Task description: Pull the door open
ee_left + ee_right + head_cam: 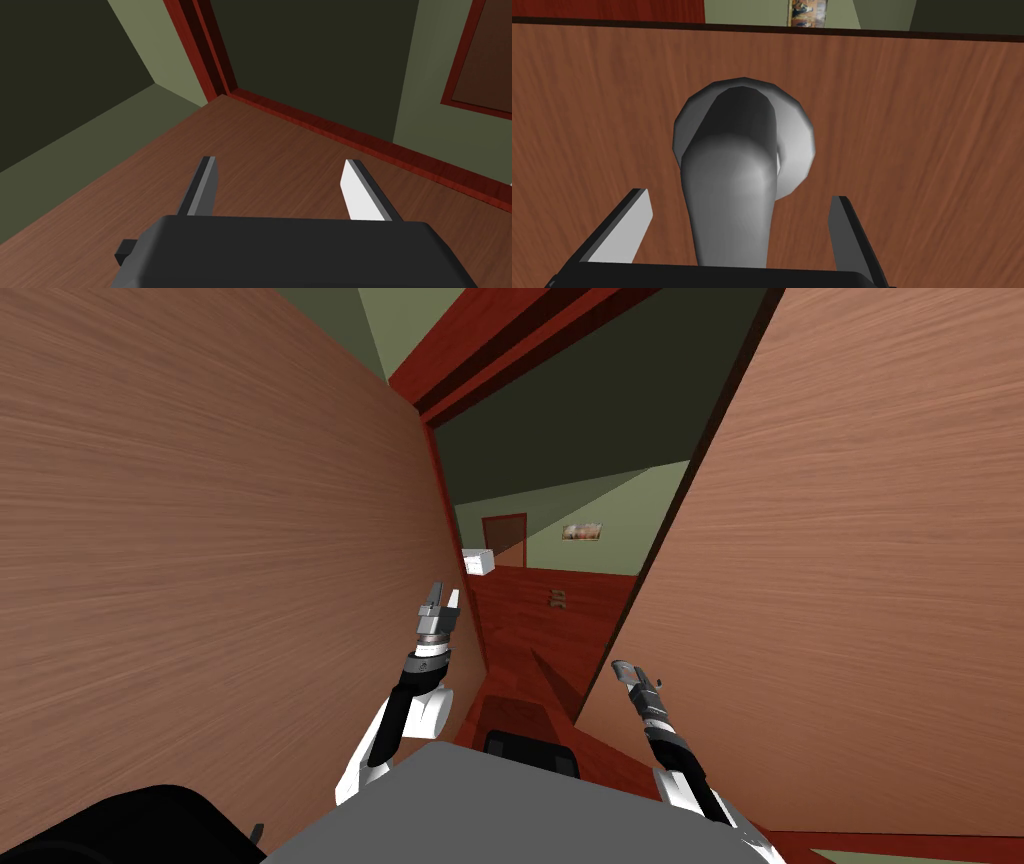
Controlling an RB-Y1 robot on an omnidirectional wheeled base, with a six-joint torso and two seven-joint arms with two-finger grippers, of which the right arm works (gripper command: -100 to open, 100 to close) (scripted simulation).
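The door (850,588) is a brown wood-grain panel on my right, standing ajar with a gap beside its edge. Its grey lever handle (732,190) juts from a round grey plate (797,145) on the door face. My right gripper (739,196) is open, one finger on each side of the lever with a clear gap on both sides. In the head view the right gripper (625,668) sits at the door's edge. My left gripper (440,598) is raised beside the wood panel (200,588) on the left. Seen from the left wrist, that gripper (280,161) is open and holds nothing.
A dark red door frame (480,358) runs overhead. Through the gap lies a red-brown floor (570,628) with a white box (478,561), a small object (558,599), a far dark red door (505,540) and a picture (581,531) on a green wall.
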